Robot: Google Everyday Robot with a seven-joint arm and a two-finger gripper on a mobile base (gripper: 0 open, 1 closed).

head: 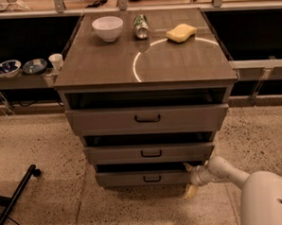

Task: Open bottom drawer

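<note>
The bottom drawer is the slimmest of three grey-brown fronts, low on the cabinet, with a small black bar handle at its centre. It stands slightly out, with a dark gap above it. My gripper is at the drawer's right end, one finger near its top corner and one lower by the floor. My white arm reaches in from the lower right.
The middle drawer and the tall top drawer sit above. On the cabinet top are a white bowl, a can and a yellow sponge. A black leg lies on the floor at left. Bowls and a cup stand on the left shelf.
</note>
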